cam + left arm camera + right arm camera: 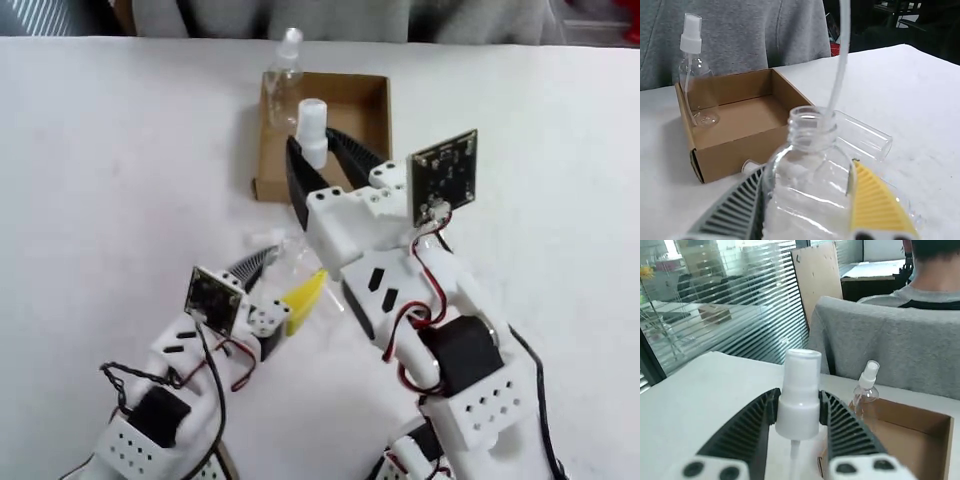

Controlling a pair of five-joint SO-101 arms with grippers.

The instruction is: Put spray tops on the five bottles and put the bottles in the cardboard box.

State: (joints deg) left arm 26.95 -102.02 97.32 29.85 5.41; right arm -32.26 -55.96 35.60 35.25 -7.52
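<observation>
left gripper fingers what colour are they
The left gripper has one grey finger and one yellow finger, seen best in the left wrist view.

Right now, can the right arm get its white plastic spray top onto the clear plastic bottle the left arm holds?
Probably yes: the right pincer grips the white plastic spray top, its tube hangs at the open neck of the clear plastic bottle, nothing between.

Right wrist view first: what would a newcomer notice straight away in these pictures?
The right tool grips a white spray top, its tube at the mouth of the open bottle that the left tool clamps. Beyond them, one capped bottle stands upright in a corner of the cardboard box.
</observation>
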